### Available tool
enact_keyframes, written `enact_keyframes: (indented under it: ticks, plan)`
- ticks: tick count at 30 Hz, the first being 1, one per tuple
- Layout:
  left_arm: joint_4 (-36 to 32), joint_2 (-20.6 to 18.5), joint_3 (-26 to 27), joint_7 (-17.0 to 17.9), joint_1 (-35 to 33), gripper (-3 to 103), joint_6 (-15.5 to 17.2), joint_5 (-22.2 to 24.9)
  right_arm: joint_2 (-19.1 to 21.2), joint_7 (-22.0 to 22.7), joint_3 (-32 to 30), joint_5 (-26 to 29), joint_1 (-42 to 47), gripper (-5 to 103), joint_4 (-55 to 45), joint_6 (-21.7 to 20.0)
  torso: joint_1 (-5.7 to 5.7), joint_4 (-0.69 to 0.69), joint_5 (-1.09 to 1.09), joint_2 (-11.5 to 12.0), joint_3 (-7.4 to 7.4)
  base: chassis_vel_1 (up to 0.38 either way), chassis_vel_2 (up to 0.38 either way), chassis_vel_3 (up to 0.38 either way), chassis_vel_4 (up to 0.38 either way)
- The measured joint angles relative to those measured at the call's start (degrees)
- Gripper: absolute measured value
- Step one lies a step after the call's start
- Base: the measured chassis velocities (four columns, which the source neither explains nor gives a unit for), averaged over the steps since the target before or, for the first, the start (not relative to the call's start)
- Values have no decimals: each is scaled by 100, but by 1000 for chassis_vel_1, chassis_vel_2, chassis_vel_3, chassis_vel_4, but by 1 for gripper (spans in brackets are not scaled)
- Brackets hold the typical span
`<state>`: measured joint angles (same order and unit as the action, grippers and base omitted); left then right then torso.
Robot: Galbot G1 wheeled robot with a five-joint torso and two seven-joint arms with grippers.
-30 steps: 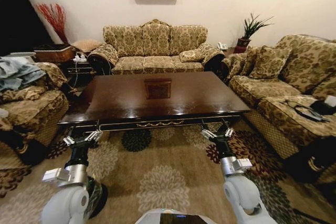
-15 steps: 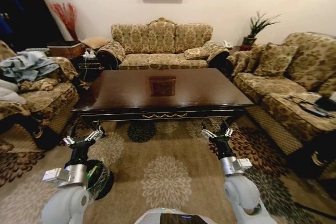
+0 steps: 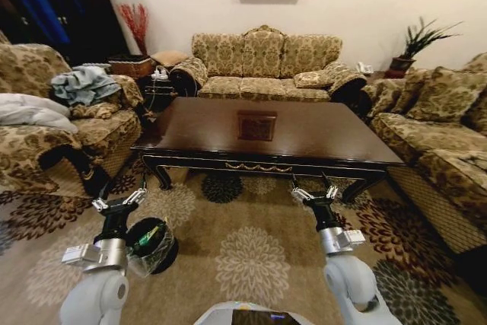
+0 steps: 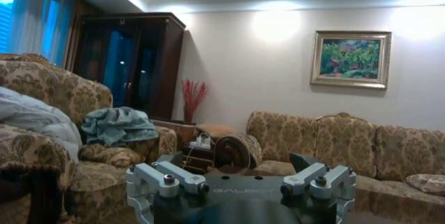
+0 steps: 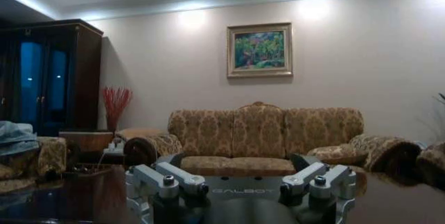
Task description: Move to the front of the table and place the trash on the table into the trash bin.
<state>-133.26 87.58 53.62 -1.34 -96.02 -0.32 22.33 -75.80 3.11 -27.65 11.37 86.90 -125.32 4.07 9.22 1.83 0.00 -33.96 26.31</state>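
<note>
I see both my claws spread open: left gripper [image 3: 119,201] pointing level ahead, with the bag-lined black bin [image 3: 152,244] on the floor, right gripper [image 3: 316,192] facing the glossy dark wood table [image 3: 304,138].

The only legible marking is the brand word "GALBOT", embossed on the dark housing between the fingers of my left end effector [image 4: 240,182] and likewise on my right end effector [image 5: 240,182]. I can read no other text, label, number or sign.
</note>
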Motion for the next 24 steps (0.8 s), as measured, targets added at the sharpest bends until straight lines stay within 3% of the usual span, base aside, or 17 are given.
enact_keyframes:
  ticks: [11, 24]
  plan:
    - [0, 0, 0, 0, 1, 100, 0, 0, 0, 0, 0, 0, 0, 100, 0, 0, 9, 0, 0, -19, 11, 24, -15, -11, 21]
    - [0, 0, 1, 0, -2, 100, 0, 0, 0, 0, 0, 0, 3, 100, 0, 0, 12, 0, 2, -44, 20, 217, -189, -201, 208]
